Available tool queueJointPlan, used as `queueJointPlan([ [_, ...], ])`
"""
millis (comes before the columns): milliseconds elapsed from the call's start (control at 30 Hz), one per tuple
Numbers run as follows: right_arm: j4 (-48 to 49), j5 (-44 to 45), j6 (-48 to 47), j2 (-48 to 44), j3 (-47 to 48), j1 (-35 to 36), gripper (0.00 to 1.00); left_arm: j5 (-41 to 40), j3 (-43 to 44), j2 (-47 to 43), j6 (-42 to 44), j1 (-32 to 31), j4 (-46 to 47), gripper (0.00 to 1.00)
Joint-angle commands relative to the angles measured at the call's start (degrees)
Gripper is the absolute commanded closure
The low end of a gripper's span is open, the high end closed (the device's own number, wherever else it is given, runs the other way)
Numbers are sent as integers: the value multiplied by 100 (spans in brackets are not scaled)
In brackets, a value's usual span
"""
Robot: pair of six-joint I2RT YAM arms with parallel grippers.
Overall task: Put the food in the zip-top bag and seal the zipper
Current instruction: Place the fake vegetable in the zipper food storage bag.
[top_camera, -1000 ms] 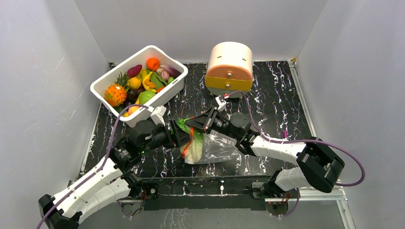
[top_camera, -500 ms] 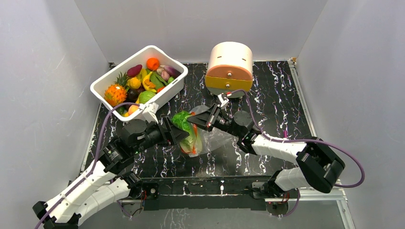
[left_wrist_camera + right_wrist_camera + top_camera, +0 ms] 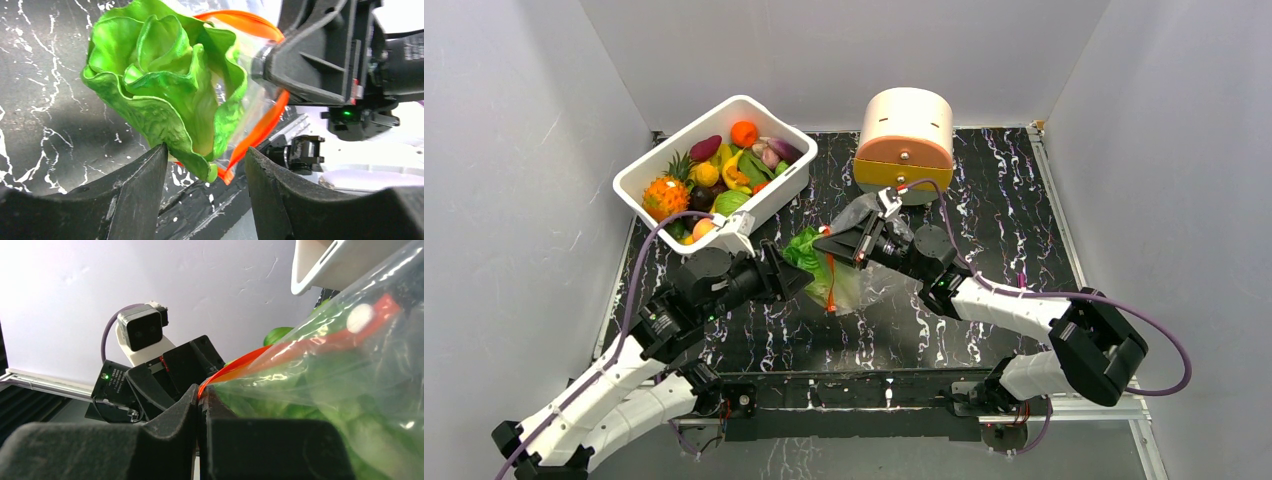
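Lettuce (image 3: 165,85) is sticking half out of the zip-top bag (image 3: 350,365), with its green leaves poking past the orange zipper (image 3: 265,125). I am looking at my left gripper (image 3: 205,155). Its two fingers are standing apart with the bottom tip of the lettuce between them, and I am not seeing them squeeze it. My right gripper (image 3: 200,390) is pinching the bag's edge right at the zipper, holding its mouth up over the black table (image 3: 1004,200). Other toy food (image 3: 724,175) is lying in the white tub (image 3: 639,180) at the back left. The round drawer box (image 3: 906,115) is standing at the back, near the middle.
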Motion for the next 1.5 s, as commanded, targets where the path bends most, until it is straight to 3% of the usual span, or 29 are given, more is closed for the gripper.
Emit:
queueJointPlan([
  [0,296,-137,-41,-66,335,-14,100,-267,185,303,302,-35,-52,44],
  [100,260,-310,-48,-2,418,-14,100,-314,193,468,456,-39,129,44],
  [167,151,-497,-113,84,510,-8,100,-241,141,501,580,-37,521,50],
  [233,133,-626,-174,130,527,3,100,-144,83,497,649,-37,850,61],
  [300,118,-678,-193,132,487,20,100,-20,11,476,723,-43,1107,80],
  [367,55,-692,-244,123,449,49,100,97,-90,410,733,-39,1379,91],
  [433,-783,-713,-675,96,683,110,100,621,-410,223,738,-44,1918,100],
  [533,-2058,-478,-1432,-68,1148,252,100,278,-438,210,857,-44,1563,100],
  [633,-2563,-381,-1948,-94,1256,338,100,-675,214,560,860,-42,149,100],
  [667,-2244,-492,-1903,-67,1085,359,100,-808,360,572,781,-38,-28,100],
  [967,-2403,275,-1582,-320,835,405,100,-1080,377,285,148,-39,-77,100],
  [1267,-2285,75,-1517,-3,936,416,100,-877,248,390,121,-43,-188,100],
  [1367,-2343,92,-1525,6,970,412,100,-971,84,296,-323,-42,-33,100],
  [1467,-2124,487,-919,-145,690,414,100,-938,-169,2,-829,-37,399,100],
])
